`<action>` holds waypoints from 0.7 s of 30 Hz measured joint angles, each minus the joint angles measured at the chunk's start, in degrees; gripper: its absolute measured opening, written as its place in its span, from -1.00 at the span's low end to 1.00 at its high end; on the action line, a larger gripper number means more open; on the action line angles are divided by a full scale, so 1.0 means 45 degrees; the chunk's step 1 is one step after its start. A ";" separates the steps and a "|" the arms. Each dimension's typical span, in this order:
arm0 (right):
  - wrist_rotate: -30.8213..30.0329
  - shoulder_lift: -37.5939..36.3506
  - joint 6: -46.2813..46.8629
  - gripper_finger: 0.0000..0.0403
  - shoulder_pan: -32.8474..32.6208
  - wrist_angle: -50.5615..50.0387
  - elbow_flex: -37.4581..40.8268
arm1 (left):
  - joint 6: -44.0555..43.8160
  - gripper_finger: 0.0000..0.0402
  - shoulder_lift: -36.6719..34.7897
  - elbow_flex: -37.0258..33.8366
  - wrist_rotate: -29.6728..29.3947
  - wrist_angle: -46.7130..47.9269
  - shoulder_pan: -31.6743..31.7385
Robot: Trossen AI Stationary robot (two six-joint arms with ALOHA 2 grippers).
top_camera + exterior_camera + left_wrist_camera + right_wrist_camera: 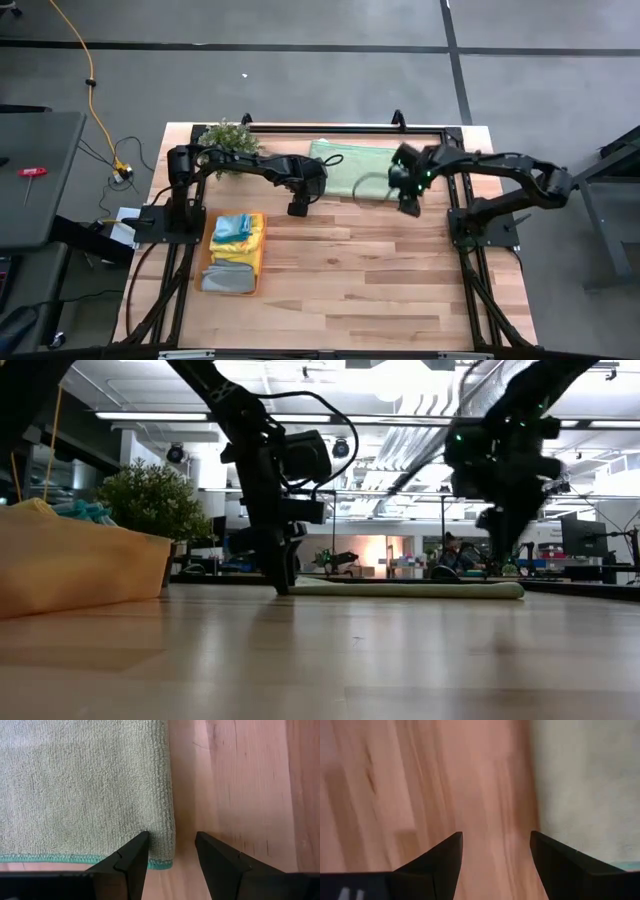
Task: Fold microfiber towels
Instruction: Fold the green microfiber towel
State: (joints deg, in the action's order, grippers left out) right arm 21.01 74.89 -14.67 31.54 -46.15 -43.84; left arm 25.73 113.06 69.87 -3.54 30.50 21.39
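Two pincers were out over the tabletop [350, 270], both with fingers apart and nothing gripped. My left pincer [172, 851] sat low at the near left corner of the pale green towel [350, 170], one finger over the cloth edge, the other over bare wood. My right pincer [496, 851] was beside the towel's right edge, fingers straddling wood only, the cloth just off to one side. The towel lay flat at the far middle of the tabletop, near the plant [230, 137].

Risks as I judged them: left fingers might pinch only the teal hem and slip off when lifted, because so little cloth sat between them. Right pincer might close on nothing, since it was off the fabric; one corner up alone would drag the towel askew and make a crooked fold. Pressing down too hard could scrape the wood.

Folded towels [235, 240], yellow, blue and grey, sat on the orange tray [262, 252] at left, well apart.
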 joint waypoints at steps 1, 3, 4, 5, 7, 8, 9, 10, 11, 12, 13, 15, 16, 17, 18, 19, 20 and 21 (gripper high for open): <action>-0.0154 0.0000 -0.0219 0.11 -0.0285 0.0022 0.0294 | -0.0009 -0.21 0.0006 -0.0001 0.0054 0.0011 0.0000; -0.1087 0.0000 -0.0577 0.11 -0.0776 0.0312 0.0823 | -0.0014 -0.21 0.0010 -0.0007 0.0153 0.0004 0.0005; -0.1865 0.0005 -0.0698 0.11 -0.0996 0.0642 0.1059 | -0.0013 -0.21 0.0010 -0.0011 0.0179 -0.0011 0.0005; -0.2532 0.0005 -0.0764 0.11 -0.1171 0.0973 0.1252 | -0.0012 -0.21 0.0015 -0.0015 0.0198 -0.0026 0.0005; -0.3413 0.0005 -0.0874 0.11 -0.1403 0.1594 0.1517 | -0.0012 -0.21 0.0019 -0.0029 0.0212 -0.0072 0.0005; -0.3657 0.0005 -0.0947 0.11 -0.1472 0.1863 0.1607 | -0.0012 -0.21 0.0019 -0.0029 0.0216 -0.0087 0.0005; -0.3713 0.0005 -0.1045 0.11 -0.1513 0.2081 0.1682 | -0.0012 -0.21 0.0019 -0.0029 0.0221 -0.0095 0.0005; -0.3723 0.0005 -0.1139 0.11 -0.1534 0.2264 0.1764 | -0.0011 -0.21 0.0023 -0.0033 0.0225 -0.0100 0.0005; -0.3727 0.0005 -0.1252 0.11 -0.1543 0.2394 0.1857 | -0.0012 -0.21 0.0024 -0.0034 0.0237 -0.0101 0.0005; -0.3722 0.0005 -0.1369 0.11 -0.1545 0.2441 0.1957 | -0.0015 -0.21 0.0024 -0.0039 0.0253 -0.0106 0.0005; -0.3719 0.0005 -0.1492 0.11 -0.1541 0.2502 0.2072 | -0.0024 -0.21 0.0031 -0.0039 0.0257 -0.0108 0.0005; -0.3833 0.0024 -0.1566 0.10 -0.1541 0.2757 0.2316 | -0.0038 -0.21 0.0034 -0.0039 0.0265 -0.0116 0.0005; -0.3997 0.0029 -0.1570 0.09 -0.1541 0.2915 0.2447 | -0.0042 -0.21 0.0034 -0.0039 0.0265 -0.0116 0.0005; -0.4248 0.0034 -0.1534 0.05 -0.1541 0.3048 0.2597 | -0.0046 -0.21 0.0034 -0.0044 0.0273 -0.0116 0.0001; -0.4527 0.0034 -0.1496 0.01 -0.1538 0.3214 0.2750 | -0.0051 -0.21 0.0034 -0.0044 0.0279 -0.0121 0.0001; -0.4747 0.0034 -0.1449 -0.05 -0.1536 0.3407 0.2901 | -0.0051 -0.21 0.0034 -0.0047 0.0280 -0.0124 0.0000; -0.4875 0.0034 -0.1383 -0.12 -0.1536 0.3534 0.3018 | -0.0055 -0.21 0.0034 -0.0049 0.0292 -0.0125 0.0000; -0.4913 0.0017 -0.1376 -0.20 -0.1540 0.3600 0.3095 | -0.0079 -0.21 0.0034 -0.0049 0.0305 -0.0122 0.0000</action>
State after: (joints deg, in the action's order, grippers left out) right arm -1.10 74.97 -20.86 24.61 -29.95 -29.91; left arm 25.37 113.21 69.65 -2.17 29.95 21.39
